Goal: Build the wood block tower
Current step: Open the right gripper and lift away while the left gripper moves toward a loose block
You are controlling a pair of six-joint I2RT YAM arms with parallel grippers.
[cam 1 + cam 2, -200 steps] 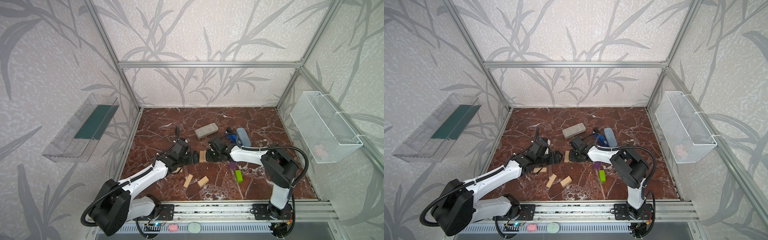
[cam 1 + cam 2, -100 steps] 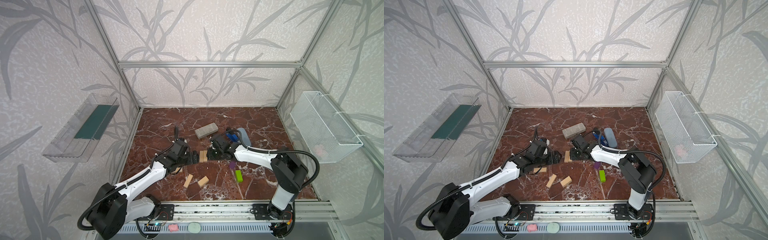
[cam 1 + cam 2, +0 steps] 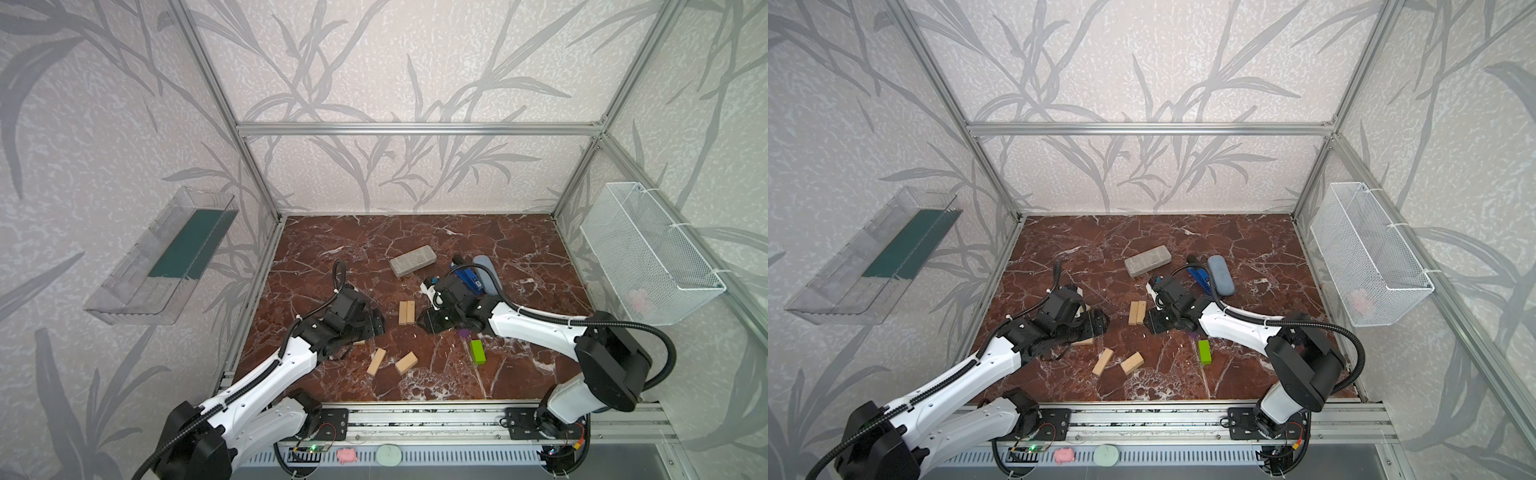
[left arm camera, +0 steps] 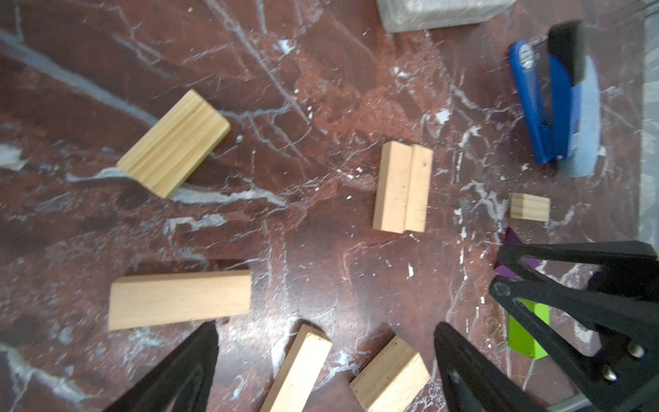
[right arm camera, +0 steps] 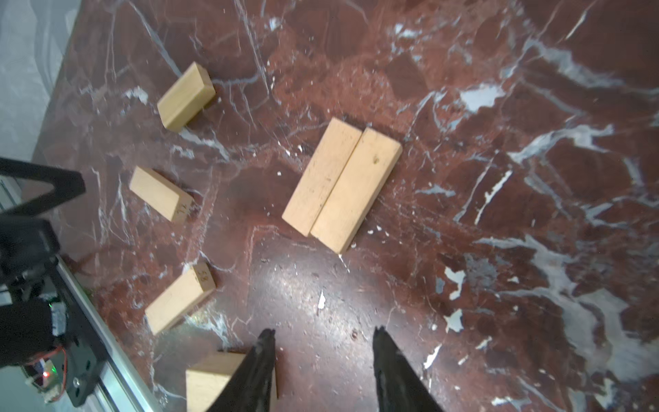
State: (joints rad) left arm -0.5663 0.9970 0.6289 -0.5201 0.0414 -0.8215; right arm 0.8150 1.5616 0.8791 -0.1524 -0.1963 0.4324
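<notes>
Bare floor (image 3: 478,232) surrounds the paired blocks (image 3: 406,312); grey slab (image 3: 412,260) and stapler (image 3: 1197,276) seemingly block the far side.

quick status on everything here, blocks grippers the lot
left gripper, open, empty
right gripper, open, empty
pale block pair, flat, side by side, touching, nothing on top
loose pale blocks, lying scattered, none stacked
lime green block, lying flat, alone
purple block, on the table, partly hidden by the right arm
grey slab, lying flat
stapler, lying on the table
</notes>
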